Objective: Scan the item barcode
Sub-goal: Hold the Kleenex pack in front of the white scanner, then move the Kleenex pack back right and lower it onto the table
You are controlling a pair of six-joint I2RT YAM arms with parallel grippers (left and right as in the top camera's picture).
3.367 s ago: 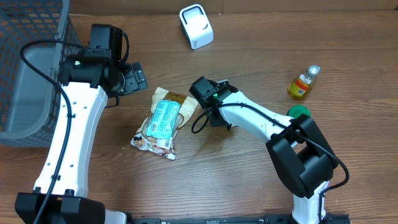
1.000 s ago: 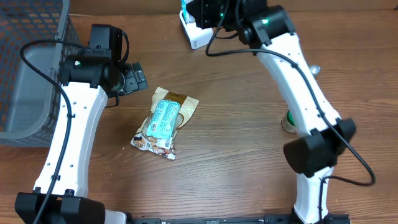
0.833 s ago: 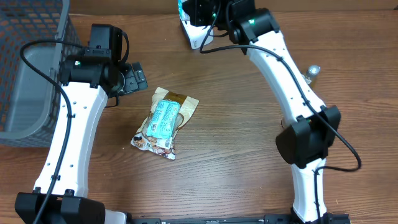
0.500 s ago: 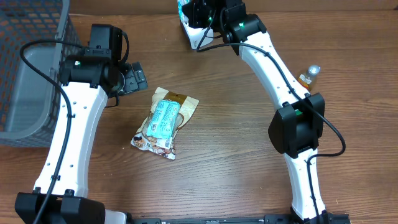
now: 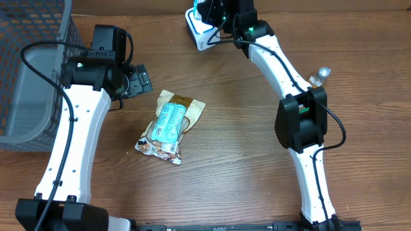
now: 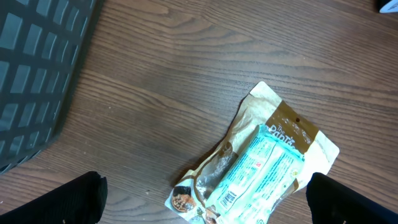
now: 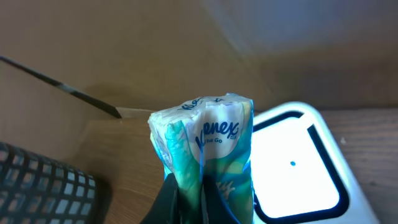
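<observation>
Right gripper: clenched on a teal and white soft plastic Kleenex tissue pack that stands up from its fingertips
White box-shaped barcode scanner: just beside the held pack, window lit
Left gripper: jaws spread wide, empty
Brown and teal snack pouches: flat on the table below the left gripper

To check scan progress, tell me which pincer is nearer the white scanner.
Right. The right pincer holds the tissue pack right at the scanner; the left pincer hangs open far off, by the snack packets near the basket.
</observation>
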